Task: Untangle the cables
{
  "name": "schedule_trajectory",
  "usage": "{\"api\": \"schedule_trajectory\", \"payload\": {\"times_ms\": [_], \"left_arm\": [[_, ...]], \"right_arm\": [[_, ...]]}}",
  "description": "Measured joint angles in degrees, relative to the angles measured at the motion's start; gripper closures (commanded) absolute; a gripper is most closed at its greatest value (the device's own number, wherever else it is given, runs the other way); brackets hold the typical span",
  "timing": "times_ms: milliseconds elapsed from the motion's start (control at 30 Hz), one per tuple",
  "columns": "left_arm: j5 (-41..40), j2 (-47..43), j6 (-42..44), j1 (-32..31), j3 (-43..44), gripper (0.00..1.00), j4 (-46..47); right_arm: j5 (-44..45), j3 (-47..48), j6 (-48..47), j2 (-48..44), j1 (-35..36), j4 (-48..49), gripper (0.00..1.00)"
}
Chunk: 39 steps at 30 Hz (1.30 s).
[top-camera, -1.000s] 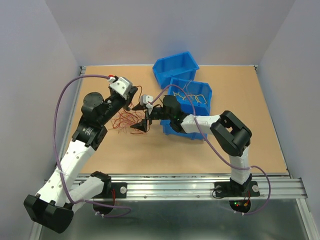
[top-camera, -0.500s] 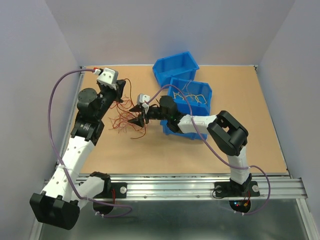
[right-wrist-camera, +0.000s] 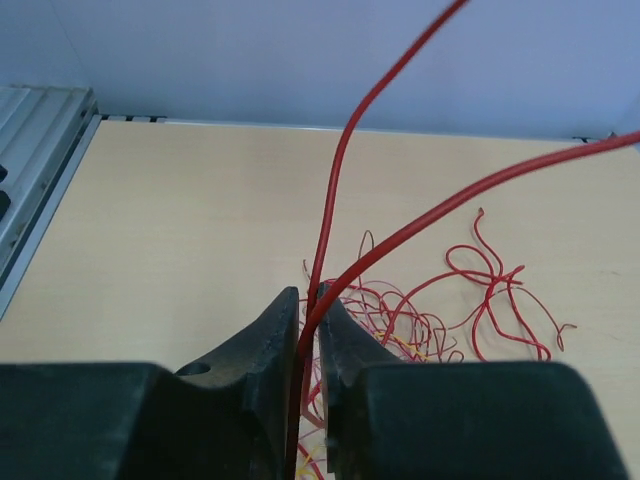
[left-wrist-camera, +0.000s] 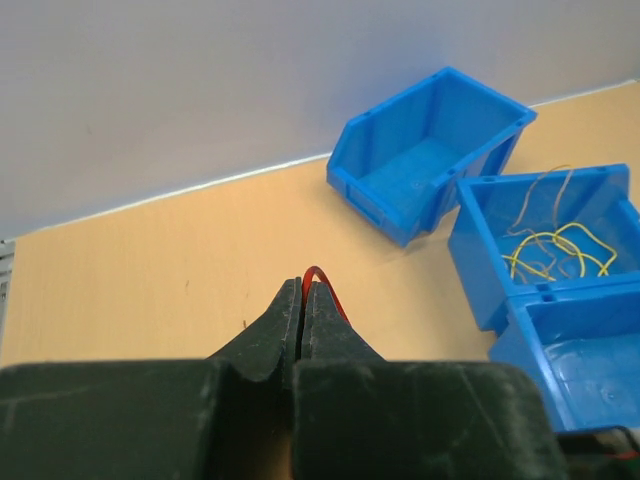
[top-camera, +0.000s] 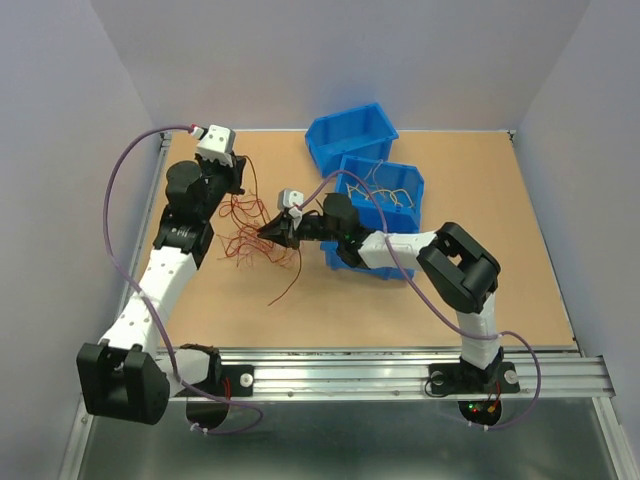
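The cables (top-camera: 252,243) are a loose tangle of thin red, orange and yellow wires on the tan table, between my two grippers. My left gripper (top-camera: 238,187) is raised at the back left. Its jaws are shut on a red cable (left-wrist-camera: 318,270) that loops out past the fingertips (left-wrist-camera: 303,287). My right gripper (top-camera: 268,232) reaches in from the right, just over the tangle. Two red cables (right-wrist-camera: 329,200) run up between its nearly closed jaws (right-wrist-camera: 310,300), pinched there. More of the tangle (right-wrist-camera: 490,290) lies on the table beyond it.
Three blue bins stand at the back right: an empty one (top-camera: 351,132), a nearer one (top-camera: 385,195) holding yellow cables (left-wrist-camera: 545,250) and a third partly under my right arm. One red strand (top-camera: 288,286) trails toward the near side. The table's metal rail (top-camera: 350,375) runs along the front.
My left arm has pulled back and left with its red cable. My right gripper has closed from wide open onto red strands, and the tangle has stretched out between the two.
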Motion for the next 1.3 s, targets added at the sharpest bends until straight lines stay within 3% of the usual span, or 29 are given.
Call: {"api": "schedule_trajectory", "payload": {"times_ms": [133,333,533,667,867,1100,1300], "left_arm": [[0.35,5.57,0.02,2.19,0.11,1.00,1.79],[4.02,16.68,-0.04,4.90,2.80,1.00,0.39],[15.23,27.67,0.59,5.03,11.15,1.00,-6.32],[23.76,33.20,1.57,5.05,15.58,0.94,-9.88],[30.71,35.93,2.89,5.05,16.24,0.82,-12.92],[31.76,35.93,4.94,5.31,16.39,0.70,-12.31],[32.50,35.26,5.51,5.42,15.54,0.67,-9.94]], "right_arm": [[-1.31,-1.79,0.42,-1.66,0.00,0.85,1.00],[-1.60,-3.19,0.87,-4.20,-0.20,1.68,1.00],[2.62,-7.45,2.34,-7.21,-1.60,2.51,0.99],[7.93,-10.88,3.08,-10.60,-1.62,3.52,0.99],[12.07,-12.55,6.23,-14.82,-3.04,5.35,1.00],[13.33,-12.48,11.69,-16.26,-4.35,8.20,1.00],[17.55,-12.48,18.51,-18.10,-8.15,9.79,0.99]]}}
